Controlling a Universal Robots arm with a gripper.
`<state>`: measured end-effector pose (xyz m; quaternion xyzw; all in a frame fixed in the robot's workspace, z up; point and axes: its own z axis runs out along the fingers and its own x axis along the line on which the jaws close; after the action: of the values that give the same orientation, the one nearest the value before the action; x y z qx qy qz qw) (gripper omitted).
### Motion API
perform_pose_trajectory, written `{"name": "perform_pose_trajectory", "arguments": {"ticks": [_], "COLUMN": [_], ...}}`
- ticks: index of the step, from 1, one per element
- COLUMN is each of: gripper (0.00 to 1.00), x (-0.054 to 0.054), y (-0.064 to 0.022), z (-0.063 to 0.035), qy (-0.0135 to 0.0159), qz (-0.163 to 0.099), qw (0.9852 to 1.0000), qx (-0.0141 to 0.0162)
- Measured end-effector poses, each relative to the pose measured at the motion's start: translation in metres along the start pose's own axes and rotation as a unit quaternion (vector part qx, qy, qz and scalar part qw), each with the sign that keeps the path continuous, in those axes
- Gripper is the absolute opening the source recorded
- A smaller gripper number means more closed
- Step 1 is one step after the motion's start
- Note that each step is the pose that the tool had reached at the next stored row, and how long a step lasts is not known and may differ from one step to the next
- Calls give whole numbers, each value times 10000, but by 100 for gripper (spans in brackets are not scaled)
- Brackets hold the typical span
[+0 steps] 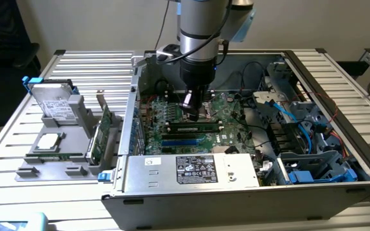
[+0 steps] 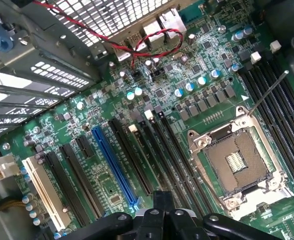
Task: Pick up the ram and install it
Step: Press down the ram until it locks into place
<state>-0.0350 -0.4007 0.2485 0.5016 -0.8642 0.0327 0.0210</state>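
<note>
Take the open computer case (image 1: pixel 236 120) as your landmark. To its left in the exterior view, your grey parts tray (image 1: pixel 56 159) holds a hard drive (image 1: pixel 53 103) and a green expansion card (image 1: pixel 104 125). Inside the case, your gripper (image 1: pixel 194 113) hangs with its fingers together over the motherboard (image 2: pixel 152 100), just above the ram (image 1: pixel 194 128), which lies in a slot.

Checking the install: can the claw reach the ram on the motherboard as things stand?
Likely yes. The claw, shut, hangs just above the ram on the motherboard; the case is open on that side, and nothing seems to lie between.
</note>
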Motion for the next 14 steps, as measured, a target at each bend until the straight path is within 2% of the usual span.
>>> {"name": "perform_pose_trajectory", "arguments": {"ticks": [4,7,14], "gripper": [11,11,11], "x": [0,0,0], "y": [-1,0,0], "z": [1,0,0], "qy": [4,2,2], "qz": [205,345,697], "qw": [9998,9994,9975], "qx": [11,31,62]}}
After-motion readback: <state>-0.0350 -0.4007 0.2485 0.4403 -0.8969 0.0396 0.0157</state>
